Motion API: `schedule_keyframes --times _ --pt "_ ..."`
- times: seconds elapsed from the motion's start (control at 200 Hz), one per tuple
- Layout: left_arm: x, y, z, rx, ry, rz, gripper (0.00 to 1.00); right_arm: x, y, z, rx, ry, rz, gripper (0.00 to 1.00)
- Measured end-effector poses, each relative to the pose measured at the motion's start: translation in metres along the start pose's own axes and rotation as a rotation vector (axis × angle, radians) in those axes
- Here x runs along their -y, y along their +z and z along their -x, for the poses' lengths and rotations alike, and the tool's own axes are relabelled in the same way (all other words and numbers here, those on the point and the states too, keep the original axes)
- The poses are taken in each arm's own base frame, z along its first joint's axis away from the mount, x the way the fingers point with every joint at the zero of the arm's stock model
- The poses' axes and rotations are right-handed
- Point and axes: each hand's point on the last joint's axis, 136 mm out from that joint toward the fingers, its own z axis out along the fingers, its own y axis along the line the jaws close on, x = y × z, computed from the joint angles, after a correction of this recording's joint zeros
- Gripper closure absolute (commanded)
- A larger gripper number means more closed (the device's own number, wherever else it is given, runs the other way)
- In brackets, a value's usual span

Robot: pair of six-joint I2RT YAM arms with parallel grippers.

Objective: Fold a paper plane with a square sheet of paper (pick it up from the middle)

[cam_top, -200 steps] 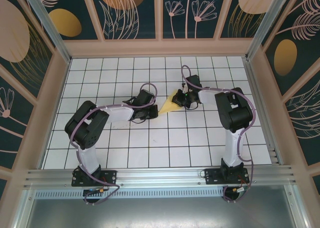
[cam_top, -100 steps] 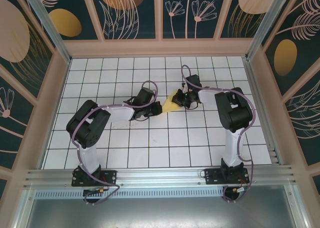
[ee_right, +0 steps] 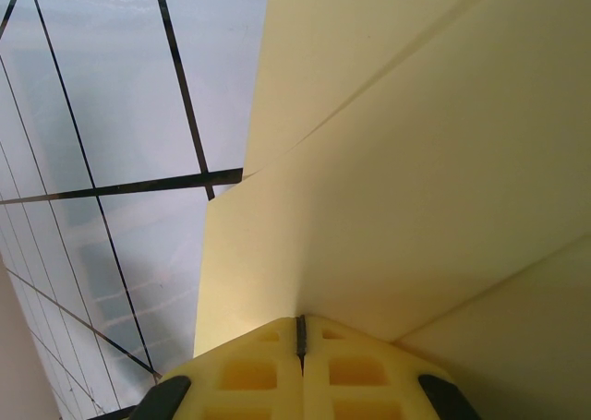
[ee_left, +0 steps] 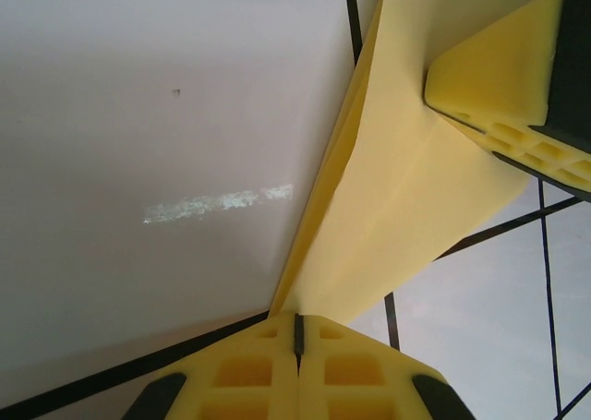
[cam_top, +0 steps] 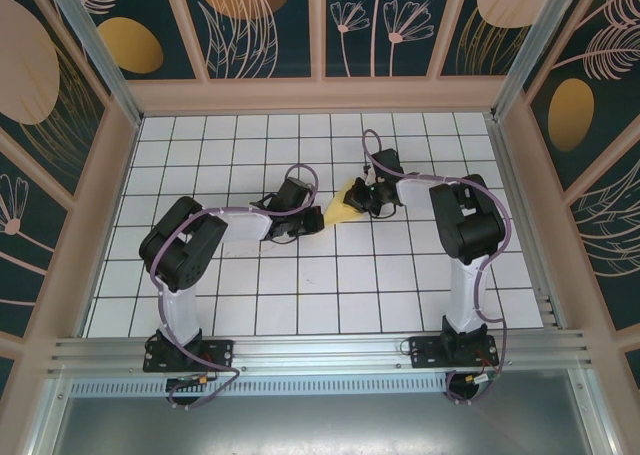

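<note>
I've got the folded sheet of paper [cam_top: 340,207] just beyond the centre of the desk [cam_top: 330,285], narrow tip at 8 o'clock, long axis 8-to-2. Left fingers [ee_left: 245,369] pinch that tip, right fingers [ee_right: 245,374] clamp the wide end (both fully closed). Open desk all round, walls [cam_top: 115,175] well apart.

Surface [cam_top: 400,305]: under both arms, whose bases sit at its near edge.
Sheet of paper [cam_top: 340,207]: behind the surface's middle, between the two claws.
Left claw [cam_top: 314,215]: at the sheet's left tip, pinching it.
Right claw [cam_top: 358,199]: at the sheet's right edge, pinching it, near the left claw.
</note>
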Motion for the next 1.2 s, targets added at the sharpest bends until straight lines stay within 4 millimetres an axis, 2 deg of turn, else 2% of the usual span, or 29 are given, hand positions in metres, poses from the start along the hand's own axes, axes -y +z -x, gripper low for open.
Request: schedule_keyframes --times 0.14,0.34,0.575,0.746,1.066,1.201 --pt "0.003 -0.004 0.001 0.006 0.0 -0.015 0.99 0.0 0.0 0.0 -0.002 0.002 -0.004 1.0" --pt "0.014 -0.012 0.013 0.05 0.005 -0.038 1.0 0.0 0.0 0.0 -0.002 0.002 -0.004 1.0" --pt "0.01 -0.009 0.01 0.041 0.002 -0.029 1.0 0.0 0.0 0.0 -0.002 0.002 -0.004 1.0" --pt "-0.001 0.001 0.001 0.01 -0.008 -0.001 1.0 0.0 0.0 0.0 -0.002 0.002 -0.004 1.0" --pt "-0.003 0.001 0.004 0.018 -0.008 0.016 1.0 -0.004 -0.002 -0.001 -0.004 -0.029 -0.001 0.99" --pt "-0.003 0.001 0.004 0.018 -0.012 0.016 1.0 -0.009 -0.003 -0.009 -0.011 -0.048 -0.023 0.99"
